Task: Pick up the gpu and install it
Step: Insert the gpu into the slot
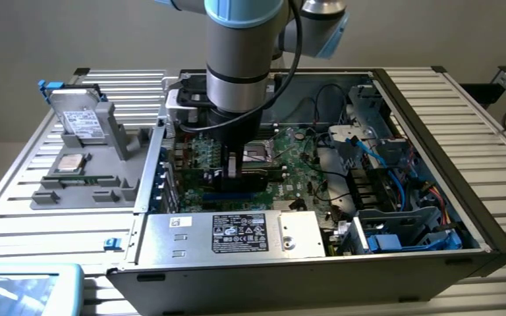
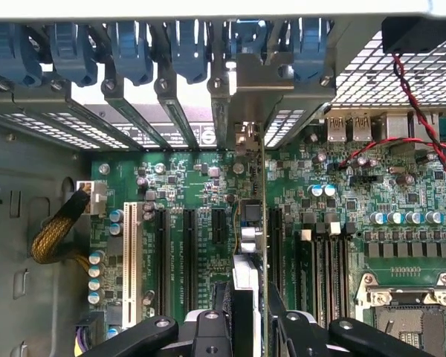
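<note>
Pincer (image 2: 249,316) holds gpu (image 2: 250,230) edge-on, mobo (image 2: 201,195) beneath, inside open PC case (image 1: 323,284).

A robot arm (image 1: 235,66) reaches down into an open computer case (image 1: 323,283) on a slatted bench (image 1: 473,105), its tool (image 1: 235,171) clasping the gpu (image 1: 263,178) down at the green motherboard (image 1: 299,164). A labelled power supply (image 1: 235,234) sits just beside the board. A silver drive (image 1: 84,124) stands on a grey fixture (image 1: 86,191) at the exterior view's left.
</note>
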### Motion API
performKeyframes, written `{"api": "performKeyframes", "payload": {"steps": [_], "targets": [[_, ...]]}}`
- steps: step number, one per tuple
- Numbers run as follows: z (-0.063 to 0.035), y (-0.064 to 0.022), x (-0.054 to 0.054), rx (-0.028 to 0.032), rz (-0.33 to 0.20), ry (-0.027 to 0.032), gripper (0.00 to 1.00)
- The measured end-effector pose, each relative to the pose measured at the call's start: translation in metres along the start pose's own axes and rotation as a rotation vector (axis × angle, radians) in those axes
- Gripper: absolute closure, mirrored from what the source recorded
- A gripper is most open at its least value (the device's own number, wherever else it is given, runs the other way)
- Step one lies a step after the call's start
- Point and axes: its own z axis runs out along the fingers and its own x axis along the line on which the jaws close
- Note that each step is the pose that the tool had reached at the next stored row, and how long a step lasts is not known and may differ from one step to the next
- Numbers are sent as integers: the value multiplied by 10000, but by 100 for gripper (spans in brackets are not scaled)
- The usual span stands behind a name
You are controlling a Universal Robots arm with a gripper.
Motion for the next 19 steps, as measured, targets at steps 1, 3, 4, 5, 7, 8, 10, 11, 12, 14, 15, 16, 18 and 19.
{"api": "performKeyframes", "payload": {"steps": [1,3,4,5,7,8,10,11,12,14,15,16,18,19], "targets": [[4,0,-2,-1,0,4,71],[10,0,-2,-1,0,6,71],[14,-1,-3,0,0,9,71],[14,-1,-3,-1,0,14,71],[14,0,-3,-1,2,17,71],[16,0,-3,0,2,17,71],[17,1,1,2,2,14,71],[17,1,1,1,2,15,71],[18,0,1,1,3,16,71],[19,1,2,0,1,17,71],[20,1,3,1,0,16,71],[20,3,4,0,1,16,71],[20,5,9,0,1,17,71],[20,5,9,0,2,16,71]]}}
